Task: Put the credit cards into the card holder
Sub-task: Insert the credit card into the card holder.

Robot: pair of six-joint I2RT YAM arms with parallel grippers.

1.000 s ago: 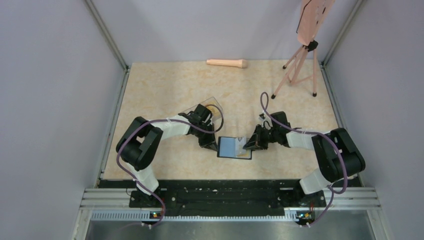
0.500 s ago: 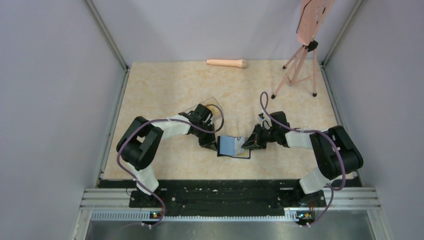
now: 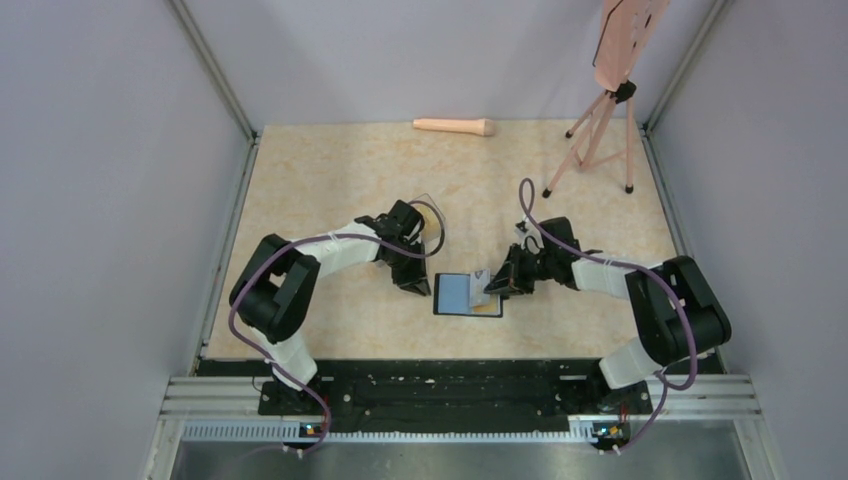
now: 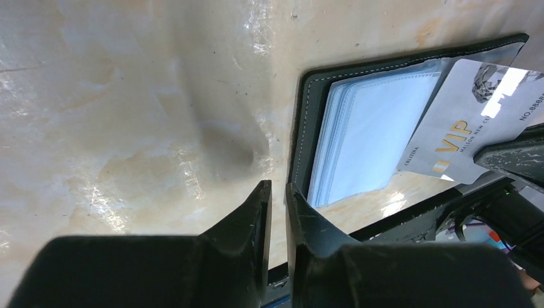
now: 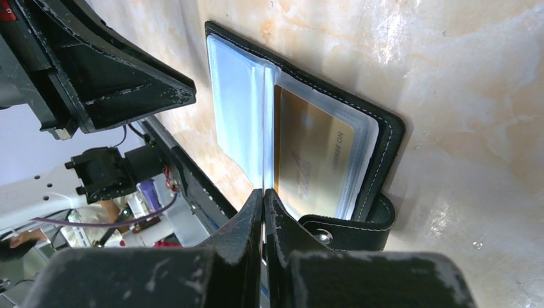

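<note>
At the near centre of the marbled beige surface point(image 3: 330, 180), the card holder point(image 3: 455, 297) lies opened flat, black cover down and blue-grey pockets point(image 4: 365, 144) facing up. The right gripper point(image 3: 492, 288) is positioned over the holder's right half, its jaws clenched on a grey-white credit card point(image 3: 480, 277). In the right wrist view the fingers point(image 5: 301, 253) pinch this card at its near edge. The card appears there edge-on, as a thin line standing between two clear pocket leaves. In the left wrist view the same card shows gold "VIP" lettering and sits tilted over the pockets on the side away from that camera. A gold credit card point(image 5: 308, 160) sits inside a clear pocket on the side of the clasp tab point(image 5: 349, 232). The left gripper point(image 3: 417, 286) is low, just beside the holder's left edge; whether it touches the cover cannot be determined. Its jaws are slightly parted with nothing between them, and bare surface shows through the gap. A clear plastic box point(image 3: 437, 212) lies behind the left wrist, partly hidden by the arm. A pale wooden handle-shaped object point(image 3: 455, 126) lies at the far edge, and a tripod point(image 3: 600, 135) stands at the far right corner.
</note>
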